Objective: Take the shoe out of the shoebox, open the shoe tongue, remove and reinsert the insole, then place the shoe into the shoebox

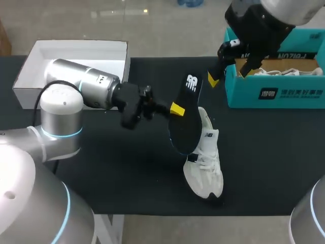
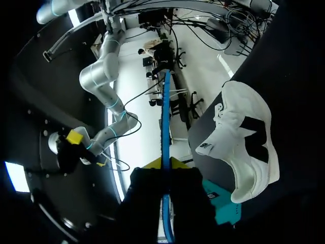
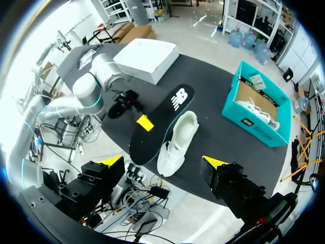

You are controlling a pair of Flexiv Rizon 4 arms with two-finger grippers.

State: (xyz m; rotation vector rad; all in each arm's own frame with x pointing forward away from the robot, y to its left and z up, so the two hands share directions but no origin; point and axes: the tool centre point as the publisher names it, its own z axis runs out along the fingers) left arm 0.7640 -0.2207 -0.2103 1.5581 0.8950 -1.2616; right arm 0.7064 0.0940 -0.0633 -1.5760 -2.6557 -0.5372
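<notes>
My left gripper [image 1: 175, 109] is shut on the edge of a black insole [image 1: 185, 119] and holds it tilted above the table, over the shoe. The white shoe [image 1: 205, 162] lies on the black table [image 1: 127, 178], toe towards the front edge. In the left wrist view the insole [image 2: 165, 112] shows edge-on as a thin blue line between the yellow tips, with the shoe [image 2: 244, 147] beside it. My right gripper [image 1: 229, 71] hangs open and holds nothing, high at the back right by the teal shoebox [image 1: 274, 94]. The right wrist view looks down on the insole [image 3: 162, 122], the shoe [image 3: 177, 142] and the shoebox [image 3: 259, 107].
A white box lid [image 1: 76, 61] lies at the back left of the table. The teal shoebox holds a second white shoe [image 1: 284, 72] and paper. Open table surface lies left of and in front of the shoe.
</notes>
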